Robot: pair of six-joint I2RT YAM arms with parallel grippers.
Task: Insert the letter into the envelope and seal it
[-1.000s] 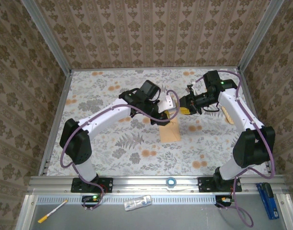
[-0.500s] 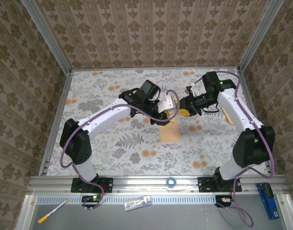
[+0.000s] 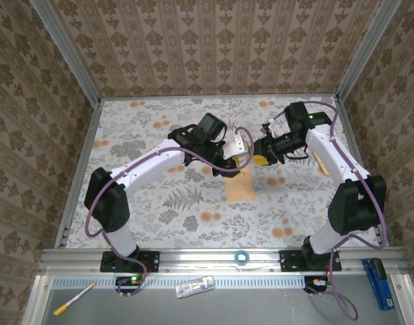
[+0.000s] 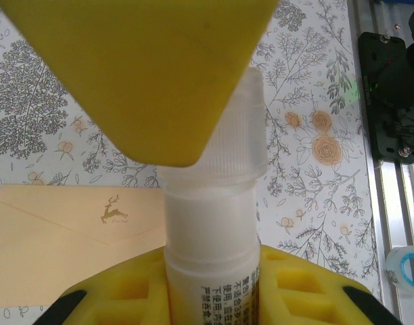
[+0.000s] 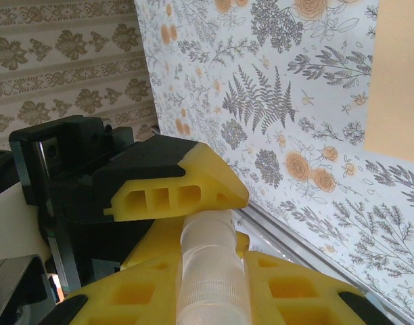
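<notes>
**Holding a white plastic glue stick (image 4: 210,271) at both ends above the tan paper envelope (image 3: 239,184)**

On the left, the left gripper (image 4: 207,203) is closed on the barrel of the glue stick, which is clamped between yellow foam pads (image 4: 126,68). Beneath the two grippers, the envelope is laid flat on the floral tablecloth (image 3: 159,203) near the middle of the table. Its pointed flap is folded down, and a small deer emblem is printed at the tip. Whether the flap is stuck, and whether the letter has been put inside, cannot be told. On the right, the ribbed translucent cap (image 5: 207,284) is pinched by the right gripper (image 5: 207,237), so the stick is spanned in the air between both arms.

Uncapping is judged to be the step in hand. The stick can be expected to be light and rigid, and purchase is given by the ribbing, so a straight pull should serve. The envelope is likely thin, limp and easily creased, and it may slide on the cloth. It would best be pinned on its body while the flap is taken at its free edge. Pressure should then be spread along the seam.
</notes>
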